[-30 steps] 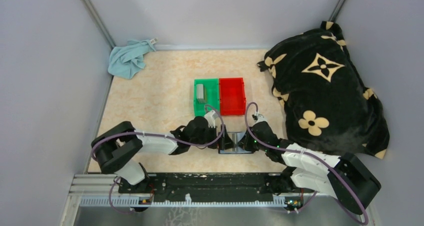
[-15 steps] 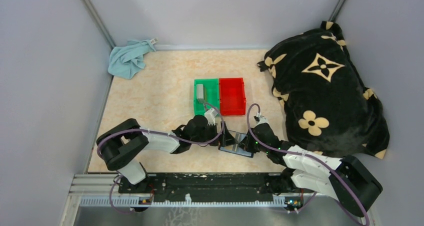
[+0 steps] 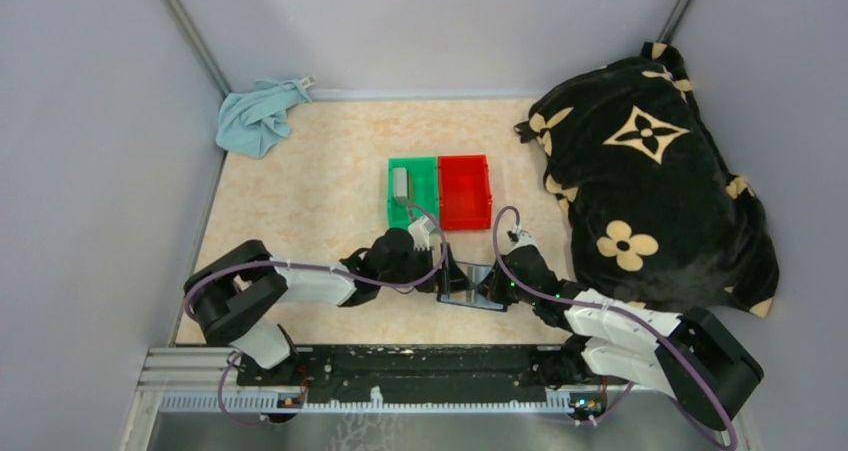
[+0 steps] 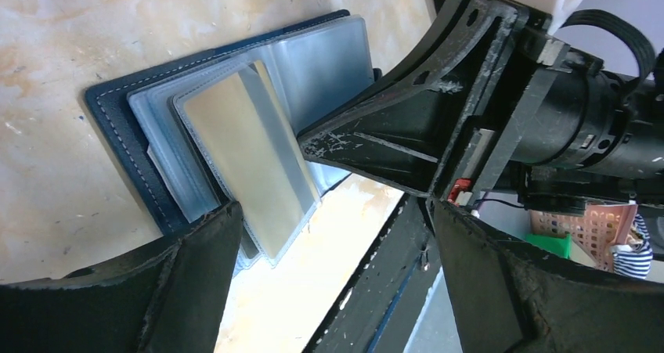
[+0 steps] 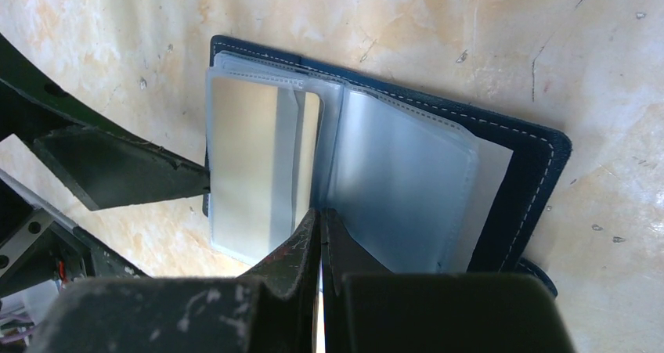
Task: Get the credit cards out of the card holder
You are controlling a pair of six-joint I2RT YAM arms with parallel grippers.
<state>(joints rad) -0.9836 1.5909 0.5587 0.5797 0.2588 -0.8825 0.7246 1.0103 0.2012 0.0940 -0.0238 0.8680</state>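
The card holder (image 3: 468, 287) lies spread open on the desk (image 3: 300, 201) near its front edge, directly between the two end effectors. Its navy cover (image 5: 526, 182) is face down and its clear sleeves face up. The credit cards (image 4: 243, 153) sit in those sleeves, and the topmost one that shows is tan-gold.

The right end effector (image 5: 319, 214) has its jaws pressed together. Its tips rest at the central fold where the two sleeve stacks meet (whether a thin sleeve edge is pinched between them I cannot tell).

The left end effector (image 4: 335, 210) is spread wide, and from its wrist view the lower corner of the sleeves reaches between its two fingers (image 4: 196, 286). From the right wrist view, one of its finger tips touches the card holder's outer edge on the side away from the right arm.

Beyond the card holder stand a green bin (image 3: 424, 197) and a red bin (image 3: 465, 191), side by side and touching. A small grey item (image 3: 401, 181) lies in the green one.
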